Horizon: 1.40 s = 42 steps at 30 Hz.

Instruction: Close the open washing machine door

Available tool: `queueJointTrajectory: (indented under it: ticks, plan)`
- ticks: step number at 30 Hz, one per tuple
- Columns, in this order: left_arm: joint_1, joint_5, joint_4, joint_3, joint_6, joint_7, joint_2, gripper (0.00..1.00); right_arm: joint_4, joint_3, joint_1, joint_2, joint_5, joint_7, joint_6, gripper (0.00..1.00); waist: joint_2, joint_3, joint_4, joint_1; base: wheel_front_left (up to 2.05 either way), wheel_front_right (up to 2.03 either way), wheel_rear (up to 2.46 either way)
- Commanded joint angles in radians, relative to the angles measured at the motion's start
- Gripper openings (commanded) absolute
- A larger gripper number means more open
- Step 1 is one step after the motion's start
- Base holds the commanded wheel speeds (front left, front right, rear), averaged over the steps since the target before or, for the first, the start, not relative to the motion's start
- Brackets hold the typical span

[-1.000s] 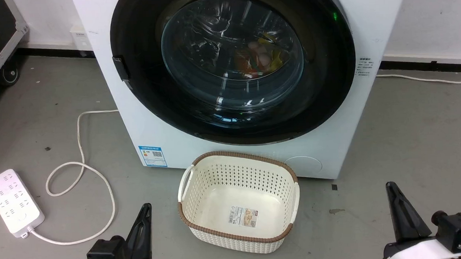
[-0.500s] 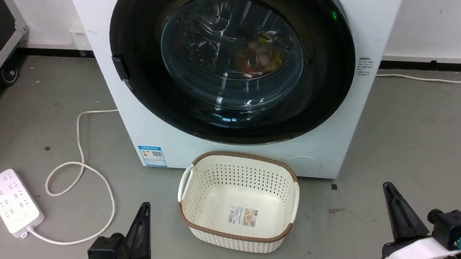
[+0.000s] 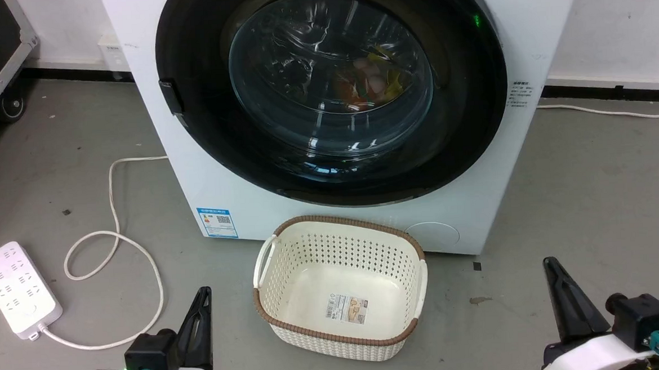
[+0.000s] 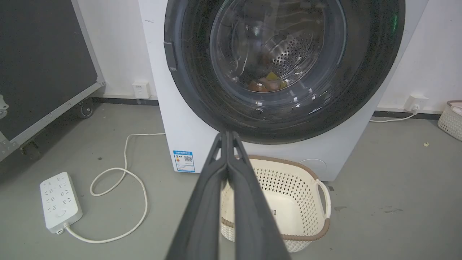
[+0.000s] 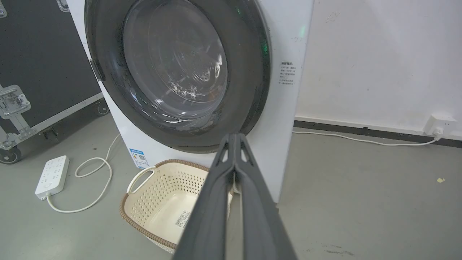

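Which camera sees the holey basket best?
The head view: the whole cream basket shows, sticker and all. In the wrist views, the left gripper's fingers and the right gripper's fingers each hide part of it.

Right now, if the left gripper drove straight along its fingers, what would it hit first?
Probably the lower black rim of the washing machine door, where the shut left gripper aims in its wrist view. The basket lies below that line, though depth is unclear.
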Motion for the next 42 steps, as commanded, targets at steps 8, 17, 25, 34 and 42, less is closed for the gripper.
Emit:
queueJointTrajectory:
  ticks: [8,17,25,34,42]
  plan:
    - [-0.017,0.024,-0.018,0.010,0.015,0.024,-0.008,0.00,-0.014,0.005,-0.014,0.002,-0.023,0.025,0.000,0.00,0.0000,0.001,-0.001,0.0000,0.00,0.00,0.00]
    - [-0.020,0.035,-0.028,0.015,0.024,0.043,-0.010,0.00,-0.020,0.009,-0.017,0.002,-0.034,0.044,0.000,0.00,0.0000,0.002,-0.002,0.0000,0.00,0.00,0.00]
    - [-0.023,0.045,-0.037,0.019,0.032,0.059,-0.013,0.00,-0.026,0.011,-0.020,0.002,-0.044,0.060,-0.001,0.00,0.0000,0.003,-0.003,0.0000,0.00,0.00,0.00]
    - [-0.026,0.057,-0.047,0.024,0.041,0.078,-0.015,0.00,-0.032,0.014,-0.024,0.003,-0.056,0.079,-0.001,0.00,0.0000,0.004,-0.004,0.0000,0.00,0.00,0.00]
    - [-0.029,0.067,-0.056,0.028,0.049,0.094,-0.018,0.00,-0.038,0.017,-0.027,0.003,-0.066,0.095,-0.001,0.00,0.0000,0.005,-0.005,0.0000,0.00,0.00,0.00]
